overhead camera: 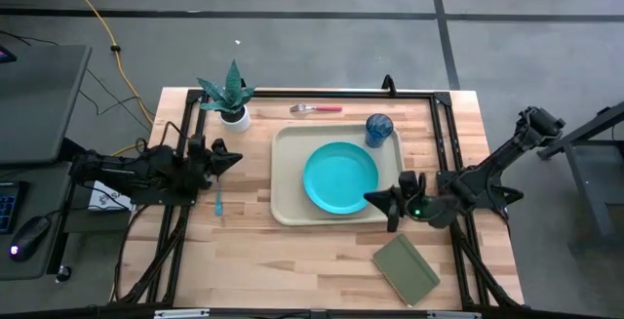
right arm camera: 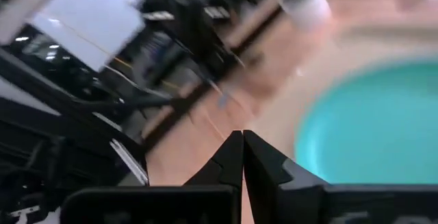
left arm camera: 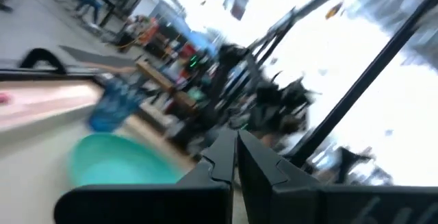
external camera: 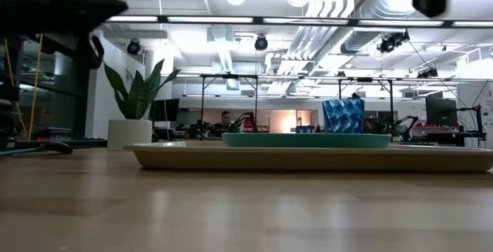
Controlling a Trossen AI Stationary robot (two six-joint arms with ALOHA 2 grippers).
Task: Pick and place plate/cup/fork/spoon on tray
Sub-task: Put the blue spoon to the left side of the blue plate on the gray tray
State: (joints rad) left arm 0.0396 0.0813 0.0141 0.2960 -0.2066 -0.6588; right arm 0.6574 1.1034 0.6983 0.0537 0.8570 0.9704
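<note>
- The plate (overhead camera: 340, 179) lies in the middle of the tray (overhead camera: 289, 202), and the cup (overhead camera: 378, 128) stands on the tray's far right corner. By my reading, the fork and spoon are what is left to move.
- The spoon (overhead camera: 218, 202) lies on the bare table left of the tray, just beside the left gripper (overhead camera: 231, 157) and slightly nearer the table's front edge. Its long axis runs near-to-far, roughly parallel to the tray's left rim. The left arm is clearly the closer one.
- The fork (overhead camera: 317, 109) lies beyond the tray's far rim, its axis running left-to-right with the red handle to the right. It is well apart from both grippers.
- The left gripper has its fingers pressed together and holds nothing.
- The right gripper (overhead camera: 385, 200) hangs over the tray's near right corner, next to the plate's rim, fingers likewise closed and empty.
</note>
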